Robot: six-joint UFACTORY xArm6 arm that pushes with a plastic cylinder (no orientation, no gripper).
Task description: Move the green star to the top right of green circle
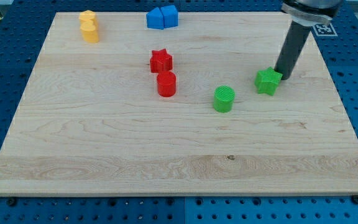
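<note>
The green star (pixel 267 81) lies on the wooden board at the view's right, up and to the right of the green circle (pixel 224 99). A gap of bare board separates the two. My tip (pixel 283 76) is at the star's right edge, touching or nearly touching it. The dark rod rises from there to the view's top right.
A red star (pixel 161 61) and a red cylinder (pixel 166 84) stand near the middle. Two yellow blocks (pixel 89 26) are at the top left. Two blue blocks (pixel 161 17) are at the top centre. The board's right edge (pixel 344 112) is near the star.
</note>
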